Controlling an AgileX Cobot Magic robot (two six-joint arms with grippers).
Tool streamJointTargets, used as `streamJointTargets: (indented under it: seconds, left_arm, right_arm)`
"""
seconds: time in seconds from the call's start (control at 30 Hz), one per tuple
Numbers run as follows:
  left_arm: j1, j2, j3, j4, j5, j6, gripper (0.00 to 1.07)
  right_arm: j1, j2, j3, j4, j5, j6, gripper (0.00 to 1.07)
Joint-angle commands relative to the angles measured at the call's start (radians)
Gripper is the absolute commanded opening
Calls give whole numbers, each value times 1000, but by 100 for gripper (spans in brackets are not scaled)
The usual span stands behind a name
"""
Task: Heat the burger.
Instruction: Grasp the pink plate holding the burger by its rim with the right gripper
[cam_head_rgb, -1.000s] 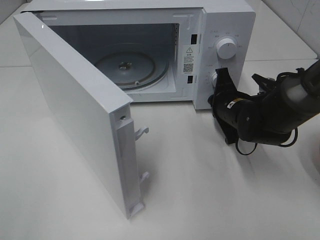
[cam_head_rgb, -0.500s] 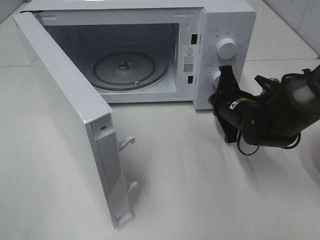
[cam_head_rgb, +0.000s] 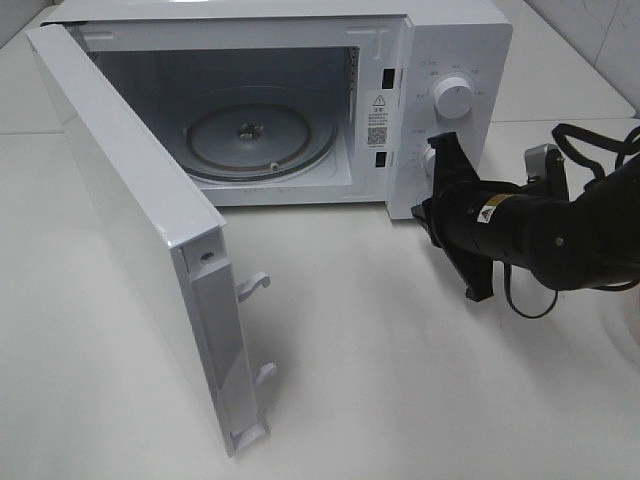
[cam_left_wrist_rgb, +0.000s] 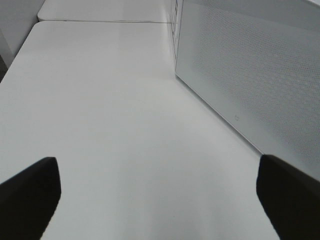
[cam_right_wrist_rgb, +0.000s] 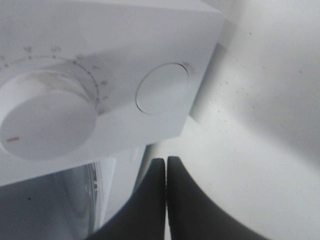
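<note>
Right gripper (cam_right_wrist_rgb: 166, 161) closed on nothing, seemingly just short of round button (cam_right_wrist_rgb: 162, 87) on microwave (cam_head_rgb: 455, 40), wrist view only

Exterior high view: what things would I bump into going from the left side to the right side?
door → turntable → sticker → arm

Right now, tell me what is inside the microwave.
Inside the microwave only the round glass turntable shows, with nothing on it. The open door covers the cavity's near left corner, so that part cannot be seen.
</note>
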Motion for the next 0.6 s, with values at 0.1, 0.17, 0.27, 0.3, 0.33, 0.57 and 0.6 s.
streamJointTargets:
  seconds: [0.1, 0.17, 0.27, 0.3, 0.33, 0.57, 0.6]
  left_arm:
    - [2, -15, -1, -7, -9, -2, 102]
    - [2, -15, -1, -7, -9, -2, 102]
    - [2, -15, -1, -7, -9, -2, 102]
    - [2, -15, -1, -7, -9, -2, 102]
    - [2, -15, -1, -7, -9, -2, 102]
    - [2, -15, -1, -7, -9, -2, 102]
    - [2, -15, -1, -7, -9, -2, 102]
  right_arm:
    - [-2, -104, 27, -42, 184, -67, 0]
    - [-2, -120, 27, -42, 228, -111, 0]
    - [-3, -174, 27, -38, 327, -275, 0]
    - [-5, -213, 27, -38, 371, -362, 0]
    - [-5, -248, 27, -38, 414, -443, 0]
    - [-30, -355, 27, -38, 559, -716, 1]
    - [-54, -386, 27, -38, 612, -783, 1]
